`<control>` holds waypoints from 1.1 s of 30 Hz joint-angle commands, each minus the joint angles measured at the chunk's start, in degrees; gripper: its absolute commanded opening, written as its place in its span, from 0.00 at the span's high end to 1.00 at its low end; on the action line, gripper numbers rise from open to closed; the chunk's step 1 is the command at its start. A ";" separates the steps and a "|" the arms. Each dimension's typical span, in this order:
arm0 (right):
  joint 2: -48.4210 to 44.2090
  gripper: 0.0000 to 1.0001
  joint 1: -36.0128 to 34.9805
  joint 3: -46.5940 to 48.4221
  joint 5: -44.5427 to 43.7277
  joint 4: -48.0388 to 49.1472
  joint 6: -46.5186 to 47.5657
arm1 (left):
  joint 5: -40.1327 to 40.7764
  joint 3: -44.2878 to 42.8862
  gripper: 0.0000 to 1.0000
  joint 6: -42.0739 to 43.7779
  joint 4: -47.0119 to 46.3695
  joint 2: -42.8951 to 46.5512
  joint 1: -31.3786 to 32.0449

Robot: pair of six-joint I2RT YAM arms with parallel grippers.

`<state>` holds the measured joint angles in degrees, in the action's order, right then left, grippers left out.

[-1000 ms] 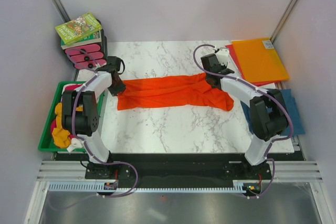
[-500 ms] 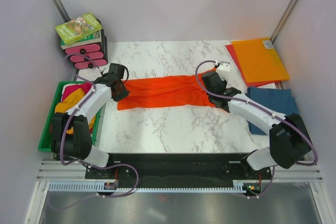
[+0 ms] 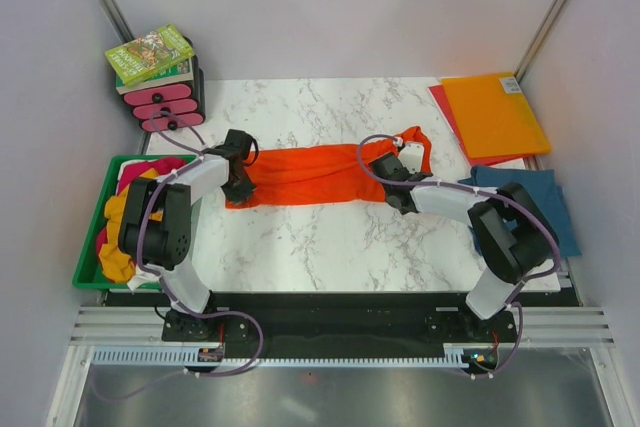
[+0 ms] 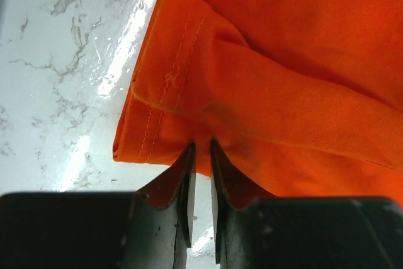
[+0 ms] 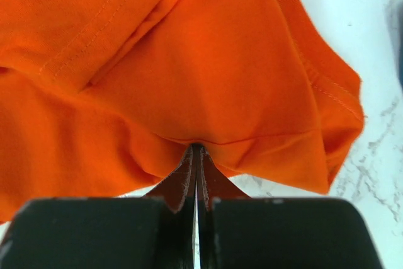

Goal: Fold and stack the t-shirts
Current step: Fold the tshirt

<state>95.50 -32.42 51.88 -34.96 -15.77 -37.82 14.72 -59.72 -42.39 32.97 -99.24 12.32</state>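
Observation:
The bright orange t-shirt (image 3: 310,171) lies as a long folded band across the middle of the marble table (image 3: 330,237). My left gripper (image 3: 238,183) is shut on its left end; the left wrist view shows the hem (image 4: 252,92) pinched between the fingertips. My right gripper (image 3: 393,185) is shut on its right end, with the cloth (image 5: 208,74) bunched above the closed tips. A flap of orange fabric (image 3: 413,144) lies past the right wrist. A teal-blue t-shirt (image 3: 545,202) lies at the right edge, partly behind the right arm.
A green bin (image 3: 88,252) at the left holds mustard-yellow, magenta and white t-shirts. Stiff orange and red folders (image 3: 495,112) lie at the back right. A book on a pink-and-black stand (image 3: 155,72) is at the back left.
Both grippers have moved inward and toward the near side, now shut on the shirt ends. The band is shorter, and its right end now points toward the back.

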 commanded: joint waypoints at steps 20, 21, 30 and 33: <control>-11.74 1.00 -2.29 -9.69 9.65 -6.28 -14.12 | -5.40 1.44 0.80 8.29 13.17 5.63 -0.10; -13.22 1.00 -3.08 -10.30 9.56 -6.81 -14.29 | -5.67 1.97 0.80 8.38 13.61 6.77 -0.10; -20.69 0.98 -7.74 -8.48 5.62 -9.99 -13.69 | -5.67 1.37 0.77 9.70 16.34 15.56 -0.10; -23.16 0.79 -8.00 -4.61 4.20 -8.40 -8.77 | -4.35 -0.04 0.68 10.31 13.53 18.64 -0.19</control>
<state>76.44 -39.94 41.36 -26.92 -25.32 -50.98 9.91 -56.51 -34.68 48.21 -85.17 12.19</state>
